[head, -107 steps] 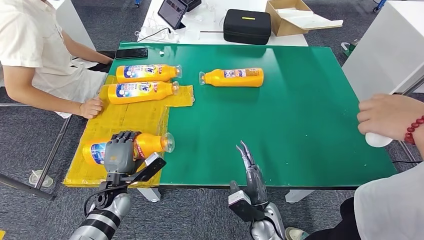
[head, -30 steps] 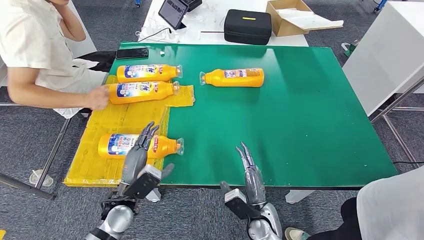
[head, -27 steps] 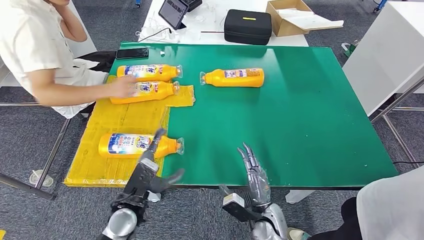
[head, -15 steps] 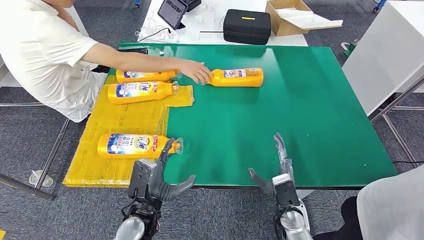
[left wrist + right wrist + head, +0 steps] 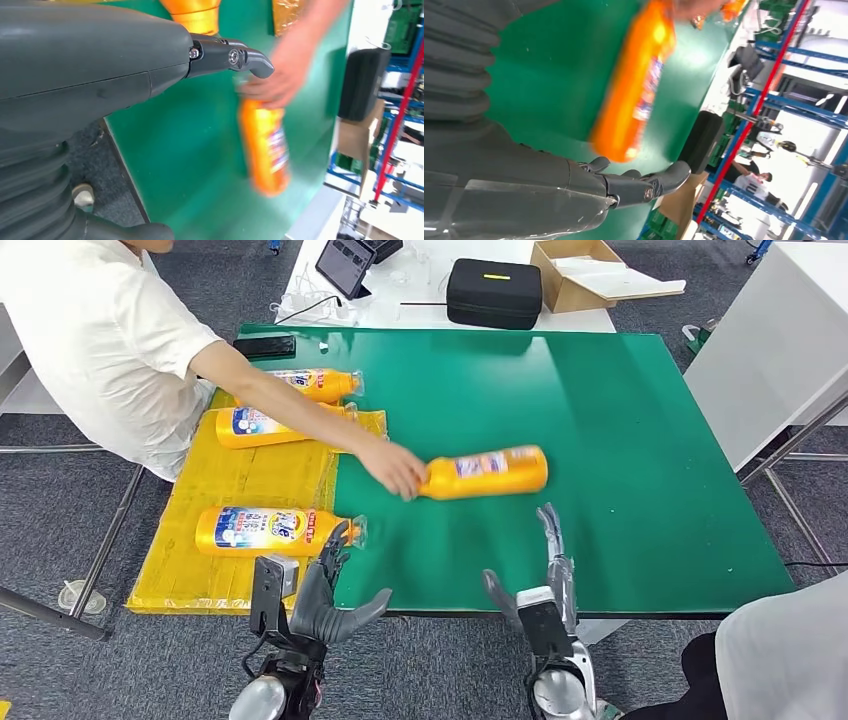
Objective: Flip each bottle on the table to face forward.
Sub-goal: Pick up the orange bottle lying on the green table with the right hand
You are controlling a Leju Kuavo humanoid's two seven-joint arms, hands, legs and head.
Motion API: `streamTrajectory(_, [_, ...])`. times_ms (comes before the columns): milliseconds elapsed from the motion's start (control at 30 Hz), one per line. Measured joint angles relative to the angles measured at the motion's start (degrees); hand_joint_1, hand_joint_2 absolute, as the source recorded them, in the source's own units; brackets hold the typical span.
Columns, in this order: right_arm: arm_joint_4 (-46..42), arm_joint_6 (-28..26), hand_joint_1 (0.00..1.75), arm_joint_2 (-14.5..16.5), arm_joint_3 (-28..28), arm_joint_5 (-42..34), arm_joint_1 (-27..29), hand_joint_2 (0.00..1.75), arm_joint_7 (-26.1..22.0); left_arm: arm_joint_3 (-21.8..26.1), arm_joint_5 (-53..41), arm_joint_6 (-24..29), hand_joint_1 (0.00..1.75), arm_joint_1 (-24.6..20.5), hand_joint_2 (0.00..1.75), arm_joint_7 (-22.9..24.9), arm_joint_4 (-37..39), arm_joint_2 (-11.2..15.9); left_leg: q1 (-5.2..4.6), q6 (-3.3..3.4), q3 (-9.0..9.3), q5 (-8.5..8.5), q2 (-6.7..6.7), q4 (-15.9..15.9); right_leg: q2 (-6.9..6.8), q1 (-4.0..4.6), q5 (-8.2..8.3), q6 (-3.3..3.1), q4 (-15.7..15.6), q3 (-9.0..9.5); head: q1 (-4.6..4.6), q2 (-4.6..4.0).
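Neck of the orange bottle hidden under a person's hand, same bottle motion-blurred in both wrist views, far-left bottle partly covered by the person's forearm, label print too small to read, seated person's head cut off at far left.

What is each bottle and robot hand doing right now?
Near bottle: lying on the yellow sheet, label up.
Middle bottle: lying on the green mat, held by a person's hand.
Left robot hand: open, holding nothing.
Right robot hand: open, holding nothing.
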Motion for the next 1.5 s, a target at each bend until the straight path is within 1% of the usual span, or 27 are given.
streamTrajectory(133, [0.0,-3.1,0.0,0.0,1.2,3.9,-0.4,1.75,1.4,0.0,0.0,-1.1,0.0,0.3,1.75,-1.2,-0.5,0.0,-0.01,0.0,-0.01,0.01,0.0,0.0,0.0,-0.01,0.01,0.01,0.0,0.0,0.01,0.0])
streamTrajectory(233, [0.0,-6.9,0.0,-0.8,1.8,10.3,-1.5,1.75,1.9,0.0,-0.8,-0.2,0.0,0.3,1.75,-3.0,-0.6,-0.1,-0.01,0.01,0.0,0.01,0.0,0.0,0.0,-0.02,0.01,0.02,0.0,0.0,0.01,0.0])
streamTrajectory(300, [0.2,-10.7,0.0,-1.5,1.9,16.4,-2.1,1.75,2.9,0.1,-1.2,0.1,0.0,0.2,1.75,-3.8,-0.6,-0.1,-0.01,0.02,-0.01,0.02,-0.02,0.0,-0.01,-0.02,0.01,0.02,0.0,0.01,0.01,-0.01])
streamTrajectory(400, [0.8,-14.4,0.0,-2.6,1.7,29.6,-2.8,1.75,5.7,0.1,-1.4,-0.5,0.0,0.0,1.75,-3.6,-0.6,-0.3,-0.01,0.02,0.0,0.02,0.0,0.0,0.0,-0.01,0.02,0.02,0.0,0.01,0.01,0.0])
streamTrajectory(467, [1.3,-14.8,0.0,-3.2,1.4,35.7,-3.0,1.75,6.9,0.1,-1.5,-0.9,0.0,-0.1,1.75,-3.3,-0.6,-0.4,-0.01,0.02,0.0,0.02,0.0,0.0,0.0,-0.01,0.02,0.02,0.0,0.0,0.01,-0.01])
streamTrajectory(600, [2.1,-14.8,0.0,-4.1,1.0,40.3,-3.5,1.75,8.4,0.0,-2.1,-1.2,0.0,-0.3,1.75,-3.1,-0.6,-0.5,-0.01,0.02,0.0,0.01,0.01,0.0,0.0,-0.01,0.02,0.02,0.0,0.0,-0.01,-0.01])
streamTrajectory(667, [3.6,-14.9,0.0,-4.8,0.9,45.0,-4.5,1.75,10.7,-0.2,-3.1,-1.8,0.0,-0.6,1.75,-2.9,-0.4,-0.5,-0.01,0.02,-0.01,0.01,0.01,0.0,0.0,-0.01,0.02,0.02,0.0,0.0,0.0,-0.01])
streamTrajectory(733, [6.8,-14.9,0.0,-5.8,1.2,48.3,-6.7,1.75,13.7,-0.3,-3.9,-2.8,0.0,-1.3,1.75,-2.3,-0.1,-0.7,-0.01,0.03,-0.02,0.02,0.02,0.0,0.01,-0.02,0.04,0.03,0.0,0.0,0.01,-0.01])
streamTrajectory(833, [12.4,-14.9,0.0,-7.2,2.0,48.3,-10.8,1.75,16.7,-0.4,-4.2,-4.0,0.0,-2.1,1.75,-1.6,0.2,-1.1,-0.03,0.11,-0.02,0.1,0.0,0.0,0.0,-0.04,0.09,0.09,0.0,0.01,0.03,-0.01])
streamTrajectory(967, [18.2,-14.3,0.0,-8.3,3.2,46.8,-14.8,1.75,17.3,-0.4,-4.2,-4.7,0.0,-2.7,1.75,-1.2,0.8,-1.4,-0.04,0.12,-0.02,0.12,0.02,0.0,0.0,-0.03,0.13,0.13,0.0,0.01,0.02,-0.01])
streamTrajectory(1067, [22.1,-12.6,0.0,-8.4,4.3,45.1,-17.3,1.75,17.6,-0.7,-4.6,-5.1,0.0,-3.2,1.75,-0.6,1.0,-1.4,-0.03,0.12,-0.02,0.12,0.01,0.0,0.0,-0.02,0.13,0.12,0.0,0.0,0.01,-0.01])
streamTrajectory(1233, [27.7,-10.2,0.0,-8.4,5.7,43.4,-20.4,1.75,18.5,-1.4,-5.7,-5.5,0.0,-3.8,1.75,0.8,1.5,-1.4,-0.02,0.11,-0.04,0.12,0.01,0.0,0.0,-0.01,0.12,0.12,0.0,-0.01,-0.01,0.0])
streamTrajectory(1500, [34.8,-9.4,0.0,-8.4,7.0,42.3,-23.7,1.75,19.2,-1.8,-6.6,-5.9,0.0,-4.7,1.75,2.7,2.6,-1.4,-0.04,0.12,-0.06,0.12,-0.01,0.0,0.0,-0.03,0.12,0.13,0.0,-0.01,0.01,-0.01])
